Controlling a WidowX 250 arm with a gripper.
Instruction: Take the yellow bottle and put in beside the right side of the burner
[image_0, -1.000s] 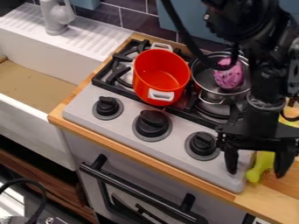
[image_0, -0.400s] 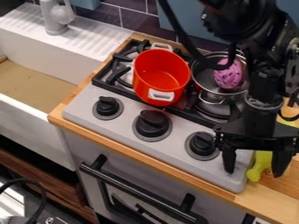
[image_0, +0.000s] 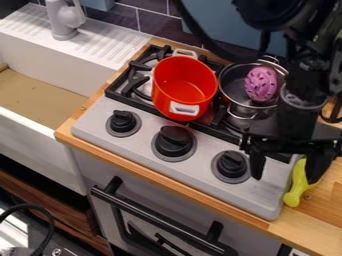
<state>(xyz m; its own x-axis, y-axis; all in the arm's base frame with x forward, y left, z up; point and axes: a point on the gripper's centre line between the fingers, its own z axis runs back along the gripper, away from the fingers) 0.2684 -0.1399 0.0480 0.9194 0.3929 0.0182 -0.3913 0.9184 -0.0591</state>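
Camera view: jaws spread, the gripper (image_0: 285, 178) is hanging over the bottle (image_0: 297, 187) on the tabletop (image_0: 320, 220) beside the stove (image_0: 262, 199).

Left of the bottle (image_0: 296, 191), the stove (image_0: 257, 196) holds pots (image_0: 163, 96).

Black two-finger gripper (image_0: 286, 176) hanging over the right front of the grey stove (image_0: 200, 167), fingers spread; one over the stovetop, the other partly in front of a slender yellow-green bottle (image_0: 296, 191). Bottle on the light wooden counter (image_0: 310, 225), just beside the stove's right edge. Red-orange pot with white handles (image_0: 184, 87) on the left burner. Silver metal pot (image_0: 234, 95) to its right, pink-purple perforated oval (image_0: 261, 84) inside. Three round black knobs (image_0: 174, 141) along the front. White sink (image_0: 47, 100) left of the stove.
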